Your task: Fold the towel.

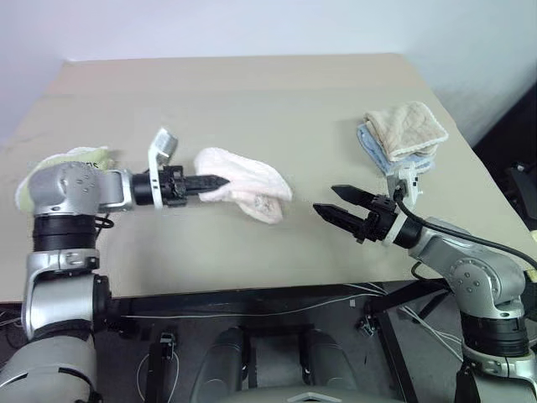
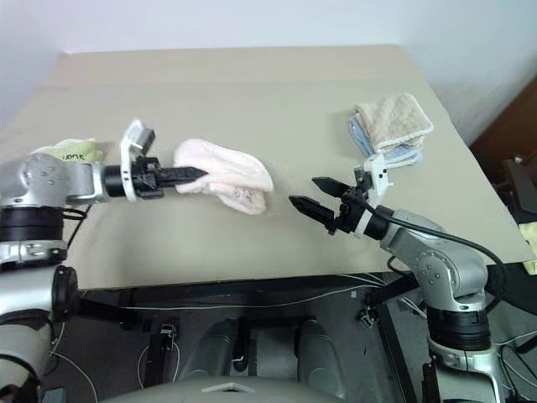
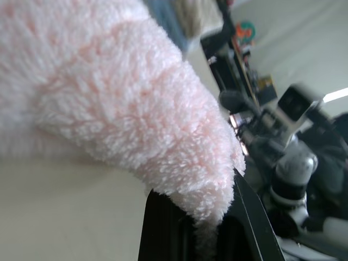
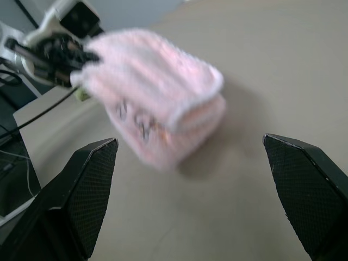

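Left eye view: the left hand (image 1: 220,180) is clenched on one end of the pale pink towel (image 1: 247,193), which is held folded in the air above the middle of the tan worktop (image 1: 268,92), its far end drooping toward the surface. The right hand (image 1: 336,203) hangs just beside the bundle with its two black fingers spread apart, grasping nothing. A beige cloth (image 1: 407,128) lies on a light blue cloth (image 1: 373,144) at the worktop's right side, well apart from the towel; a light green cloth (image 1: 84,155) peeks out behind the left arm.

Right eye view: the same arrangement, with the green cloth's dark writing visible (too small to read). A pale wall stands behind the worktop, and cables trail beneath its front edge.

Left wrist view: thick terry pile is pinched between the black fingers (image 3: 163,228). The fabric looks soft, light and limp, likely to sag and shift rather than hold a crease, though the pile should not slip easily.

Right wrist view: the towel shows a white trim edge and is doubled over itself. No second hold is needed, as the cloth is already folded and only has to be laid down.
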